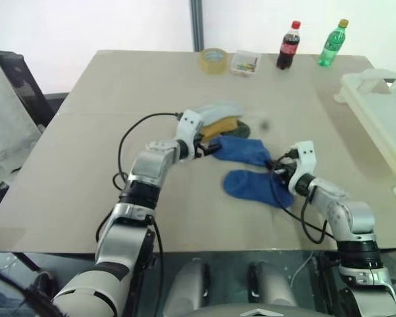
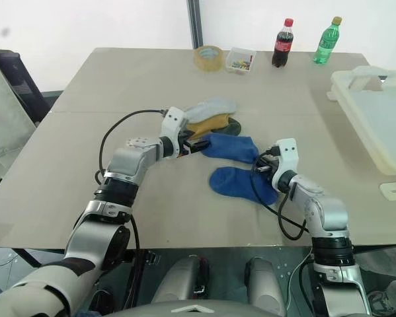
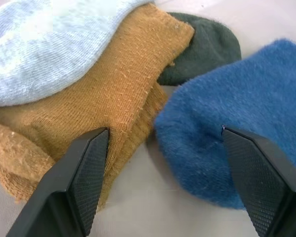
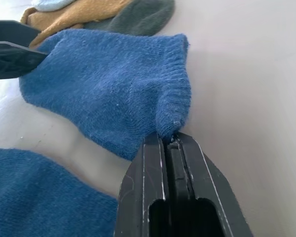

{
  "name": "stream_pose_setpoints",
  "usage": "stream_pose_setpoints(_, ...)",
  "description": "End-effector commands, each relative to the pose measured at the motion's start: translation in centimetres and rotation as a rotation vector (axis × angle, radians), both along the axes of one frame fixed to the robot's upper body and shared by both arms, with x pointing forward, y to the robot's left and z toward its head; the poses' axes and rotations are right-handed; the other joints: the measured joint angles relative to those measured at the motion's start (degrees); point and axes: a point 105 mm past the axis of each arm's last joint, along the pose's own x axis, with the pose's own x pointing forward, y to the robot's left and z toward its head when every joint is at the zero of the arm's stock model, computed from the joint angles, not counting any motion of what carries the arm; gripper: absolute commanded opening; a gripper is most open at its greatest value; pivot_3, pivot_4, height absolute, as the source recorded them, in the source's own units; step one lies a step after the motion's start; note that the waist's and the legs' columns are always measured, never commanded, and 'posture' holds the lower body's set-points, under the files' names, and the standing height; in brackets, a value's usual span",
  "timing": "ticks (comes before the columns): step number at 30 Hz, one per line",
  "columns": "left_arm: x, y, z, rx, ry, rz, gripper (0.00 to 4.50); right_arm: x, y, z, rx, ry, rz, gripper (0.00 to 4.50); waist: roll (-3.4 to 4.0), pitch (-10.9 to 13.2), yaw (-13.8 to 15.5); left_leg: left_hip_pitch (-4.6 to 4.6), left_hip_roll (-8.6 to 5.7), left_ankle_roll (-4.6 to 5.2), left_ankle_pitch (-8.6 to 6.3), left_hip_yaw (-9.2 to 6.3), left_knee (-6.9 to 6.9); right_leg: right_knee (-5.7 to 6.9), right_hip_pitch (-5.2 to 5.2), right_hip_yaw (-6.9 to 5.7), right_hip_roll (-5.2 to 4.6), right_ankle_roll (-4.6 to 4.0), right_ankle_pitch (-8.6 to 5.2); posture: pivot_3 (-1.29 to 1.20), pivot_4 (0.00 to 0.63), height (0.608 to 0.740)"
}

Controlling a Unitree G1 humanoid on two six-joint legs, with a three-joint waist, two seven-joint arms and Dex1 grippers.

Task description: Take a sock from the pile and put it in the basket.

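I get soft, even daylight across the table (image 1: 85,165), brightest from the white backdrop at twelve o'clock. Shadows are faint. The grey sock (image 1: 217,109) looks smeared in my left eye view; wrist views are crisp.

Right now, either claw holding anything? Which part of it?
Right claw is shut on the far blue sock, pinching the corner of its ribbed cuff. Left claw is open over the pile, holding nothing.
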Motion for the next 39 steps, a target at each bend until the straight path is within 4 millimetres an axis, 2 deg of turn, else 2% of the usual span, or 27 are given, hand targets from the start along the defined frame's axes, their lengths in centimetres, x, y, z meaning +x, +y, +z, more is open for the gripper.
stream_pose_setpoints(1,-0.7,0.0,-1.0,0.133,-0.029,-0.033,3.84,-0.3,0.4,1.2,-0.008,-0.057,0.045,0.15,0.00,0.0,-0.1,0.00,0.00,0.00,0.00,0.00,0.00,0.00,0.00,0.00,0.00,0.00,0.00,0.00,0.150,0.740)
stream_pose_setpoints(6,-0.2,1.3,-0.7,0.272,-0.137,-0.011,3.84,-0.8,-0.5,1.1,-0.035,-0.056,0.040,0.15,0.00,0.0,0.0,-0.03,0.01,0.00,0.00,0.00,-0.04,-0.04,-0.02,0.01,0.00,0.00,0.00,0.00,0.150,0.740)
stream_pose_setpoints(9,-0.3,0.9,0.2,0.157,-0.108,0.011,3.84,-1.0,-1.4,1.1,-0.067,-0.057,0.028,0.15,0.00,0.0,0.0,-0.02,0.02,0.00,0.00,0.00,-0.03,-0.03,-0.02,0.01,0.00,-0.01,0.00,0.00,0.150,0.740)
stream_pose_setpoints(12,-1.5,-0.7,1.7,-0.017,-0.063,-0.027,3.84,-0.7,-2.8,1.0,-0.140,-0.069,0.004,0.15,0.00,0.0,-0.2,-0.02,0.05,0.00,0.00,0.00,-0.02,-0.02,-0.02,0.01,0.00,-0.01,0.00,0.00,0.150,0.740)
stream_pose_setpoints(17,-3.7,-2.0,2.0,-0.194,0.083,-0.063,3.84,0.1,-4.6,1.3,-0.219,-0.098,-0.028,0.15,-0.02,0.0,0.0,-0.08,0.02,-0.01,0.00,0.00,-0.03,-0.09,-0.03,0.00,-0.03,0.01,-0.01,0.00,0.150,0.740)
stream_pose_setpoints(20,-4.7,-2.7,1.6,-0.229,0.153,-0.080,3.84,0.2,-4.3,1.2,-0.226,-0.105,-0.015,0.15,-0.02,0.0,0.0,-0.08,0.01,-0.01,0.00,-0.02,-0.03,-0.09,-0.03,-0.01,-0.01,0.01,-0.01,0.00,0.150,0.740)
stream_pose_setpoints(25,-5.8,-3.2,1.1,-0.203,0.174,-0.119,3.84,0.1,-3.2,1.0,-0.222,-0.114,0.018,0.15,-0.02,0.0,-0.1,-0.05,0.02,-0.01,0.01,-0.02,-0.03,-0.07,-0.03,0.01,0.01,0.00,-0.01,0.00,0.150,0.740)
stream_pose_setpoints(29,-5.3,-3.1,0.1,-0.184,0.192,-0.078,3.84,0.0,-2.9,0.9,-0.217,-0.117,0.031,0.15,-0.02,0.0,-0.1,-0.05,0.02,-0.02,0.01,-0.02,-0.03,-0.07,-0.03,0.01,0.01,0.00,-0.01,0.00,0.150,0.740)
stream_pose_setpoints(34,-3.0,-2.9,-0.7,-0.235,0.217,0.054,3.84,-0.2,-3.1,0.6,-0.227,-0.117,0.038,0.15,-0.02,0.0,0.3,-0.03,0.00,-0.02,0.01,-0.05,-0.02,-0.07,0.01,-0.02,0.00,0.00,0.00,0.00,0.150,0.740)
stream_pose_setpoints(39,-1.7,-2.0,-1.6,-0.218,0.231,0.129,3.84,-0.3,-3.2,0.6,-0.229,-0.117,0.036,0.15,-0.01,0.0,0.0,0.07,-0.01,-0.02,0.02,-0.04,0.02,-0.05,0.09,0.01,0.01,0.00,0.00,0.00,0.150,0.740)
